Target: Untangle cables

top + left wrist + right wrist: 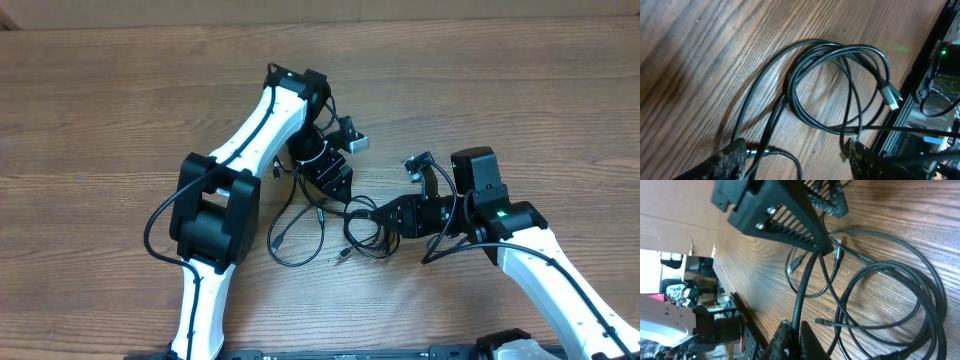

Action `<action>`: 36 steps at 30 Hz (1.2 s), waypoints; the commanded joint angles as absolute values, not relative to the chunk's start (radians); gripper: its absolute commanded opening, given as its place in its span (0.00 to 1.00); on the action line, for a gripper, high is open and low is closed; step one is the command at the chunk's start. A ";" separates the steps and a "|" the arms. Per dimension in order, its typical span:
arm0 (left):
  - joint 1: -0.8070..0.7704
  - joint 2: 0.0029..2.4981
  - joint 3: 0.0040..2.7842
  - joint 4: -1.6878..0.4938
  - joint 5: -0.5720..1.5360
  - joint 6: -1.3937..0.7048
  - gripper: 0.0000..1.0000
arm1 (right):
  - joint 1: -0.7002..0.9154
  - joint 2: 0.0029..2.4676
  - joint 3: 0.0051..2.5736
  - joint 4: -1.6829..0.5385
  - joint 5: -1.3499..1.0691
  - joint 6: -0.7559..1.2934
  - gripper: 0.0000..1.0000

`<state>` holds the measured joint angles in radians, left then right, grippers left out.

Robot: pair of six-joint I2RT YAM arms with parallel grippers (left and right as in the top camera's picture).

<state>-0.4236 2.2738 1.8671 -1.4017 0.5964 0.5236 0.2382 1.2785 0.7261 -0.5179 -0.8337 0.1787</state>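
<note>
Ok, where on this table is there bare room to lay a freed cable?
Bare wood left of the left arm, along the far edge of the table, and right of the right arm. Crowded in the middle, where the cables lie between left gripper and right gripper.

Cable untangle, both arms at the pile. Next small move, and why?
Probably close the left gripper: its fingers stand open astride a cord, while the right gripper is shut on a strand of the tangle. With both holding, the arms could then draw it apart.
</note>
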 commanded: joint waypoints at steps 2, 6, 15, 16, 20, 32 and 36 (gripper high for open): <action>-0.427 2.312 1.885 -1.417 0.619 0.546 0.66 | 0.242 1.272 0.746 -0.588 -0.796 0.167 0.04; -0.427 2.312 1.885 -1.417 0.622 0.547 0.65 | 0.242 1.272 0.746 -0.825 -0.503 0.199 0.05; -0.474 2.315 1.885 -1.385 0.477 0.580 0.66 | 0.241 1.272 0.746 -0.887 -0.303 0.298 0.60; -0.484 2.317 1.885 -1.376 0.434 0.580 0.66 | 0.241 1.272 0.746 -0.881 -0.300 0.320 0.61; -0.532 2.318 1.885 -1.324 0.320 0.580 0.63 | 0.241 1.272 0.746 -0.877 -0.284 0.353 0.62; -0.604 2.318 1.885 -1.255 0.280 0.486 0.60 | 0.241 1.272 0.746 -0.877 -0.280 0.353 0.62; -0.605 2.319 1.884 -1.256 0.281 0.477 0.63 | 0.241 1.272 0.746 -0.877 -0.281 0.353 0.62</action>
<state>-0.6083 2.3043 1.8675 -1.2556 0.2909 0.5007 0.2379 1.2785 0.7322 -0.8818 -0.2951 0.3443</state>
